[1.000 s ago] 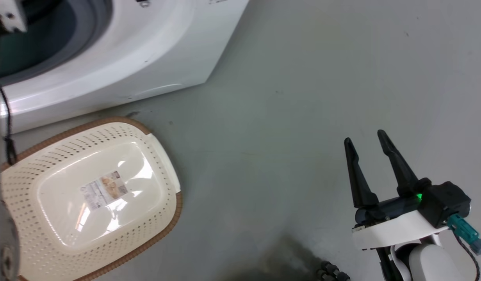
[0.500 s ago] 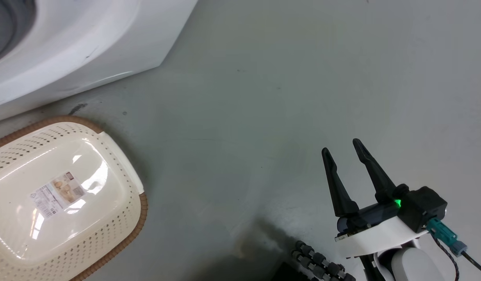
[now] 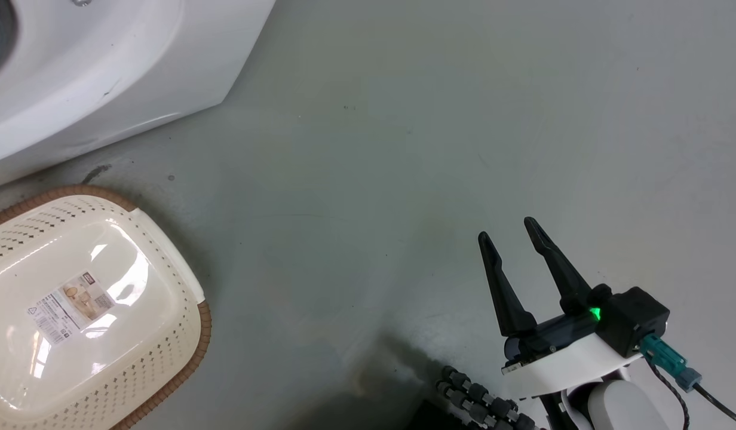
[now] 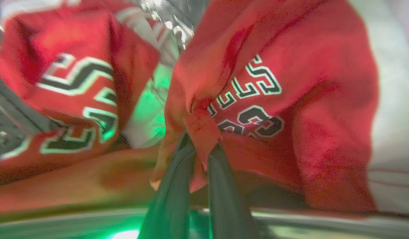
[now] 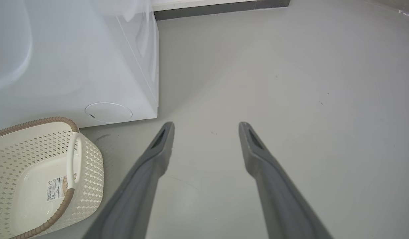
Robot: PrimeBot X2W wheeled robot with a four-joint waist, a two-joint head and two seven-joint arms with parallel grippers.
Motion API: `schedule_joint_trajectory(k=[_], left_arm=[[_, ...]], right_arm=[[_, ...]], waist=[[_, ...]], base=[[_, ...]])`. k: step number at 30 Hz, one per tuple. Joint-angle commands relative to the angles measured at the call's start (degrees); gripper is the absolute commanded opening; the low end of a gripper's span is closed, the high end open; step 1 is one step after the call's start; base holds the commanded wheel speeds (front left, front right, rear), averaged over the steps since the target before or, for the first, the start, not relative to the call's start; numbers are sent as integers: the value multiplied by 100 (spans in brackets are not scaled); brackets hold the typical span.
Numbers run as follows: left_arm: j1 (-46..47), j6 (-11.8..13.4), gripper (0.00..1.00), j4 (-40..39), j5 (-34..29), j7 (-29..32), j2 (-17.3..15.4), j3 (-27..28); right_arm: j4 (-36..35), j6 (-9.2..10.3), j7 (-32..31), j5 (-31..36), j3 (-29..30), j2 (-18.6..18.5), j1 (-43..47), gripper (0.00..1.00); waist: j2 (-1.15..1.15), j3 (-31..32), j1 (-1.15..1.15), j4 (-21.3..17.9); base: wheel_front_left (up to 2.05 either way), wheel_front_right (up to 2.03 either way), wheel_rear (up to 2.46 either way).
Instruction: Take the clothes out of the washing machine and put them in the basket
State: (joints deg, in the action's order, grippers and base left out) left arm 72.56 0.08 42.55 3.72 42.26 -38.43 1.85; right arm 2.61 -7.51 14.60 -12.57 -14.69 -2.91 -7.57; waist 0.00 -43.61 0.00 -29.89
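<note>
Inside the washing machine's steel drum (image 4: pixel 164 15), my left gripper (image 4: pixel 202 146) is shut on a fold of a bright red jersey (image 4: pixel 257 99) with white-and-black lettering. A second red jersey (image 4: pixel 68 93) lies to its left in the left wrist view. The white washing machine (image 3: pixel 105 65) fills the head view's upper left. The cream basket (image 3: pixel 204 325) stands on the floor in front of it, with nothing in it but a paper label. My right gripper (image 3: pixel 506 230) hovers open over bare floor, well to the basket's right. In the right wrist view, the right gripper (image 5: pixel 206 127) is open with nothing between its fingers.
Grey floor (image 3: pixel 404 149) stretches between the basket and my right gripper. A black ribbed hose (image 3: pixel 475 400) lies at the bottom edge by the right arm. The right wrist view shows the washing machine (image 5: pixel 91 66), the basket (image 5: pixel 88 172) and a dark baseboard (image 5: pixel 221 6) beyond.
The head camera has turned, so the washer and basket have slid left in the picture. The pale forearm at the left edge has left the picture. The right gripper stays open.
</note>
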Motion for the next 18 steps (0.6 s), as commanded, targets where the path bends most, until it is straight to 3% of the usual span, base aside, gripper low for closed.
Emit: schedule_joint_trajectory(k=[1, 9, 18], left_arm=[[-116, -11, 0, -37, 28, -302, -29, -12], [-431, -96, 0, 218, 139, -2196, 163, -51], [-1049, -149, 0, 1165, 399, -4615, 693, -15]], right_arm=[[23, 4, 23, -32, -13, 5, -100, 100], [98, 4, 32, 22, 45, 3, -125, 100], [142, 4, -180, 232, 273, 2, 80, 100]], waist=[[0, 52, 0, 10], [0, 437, 0, 163], [0, 1424, 0, 494]], base=[[0, 0, 0], [0, 0, 0], [0, 0, 0]])
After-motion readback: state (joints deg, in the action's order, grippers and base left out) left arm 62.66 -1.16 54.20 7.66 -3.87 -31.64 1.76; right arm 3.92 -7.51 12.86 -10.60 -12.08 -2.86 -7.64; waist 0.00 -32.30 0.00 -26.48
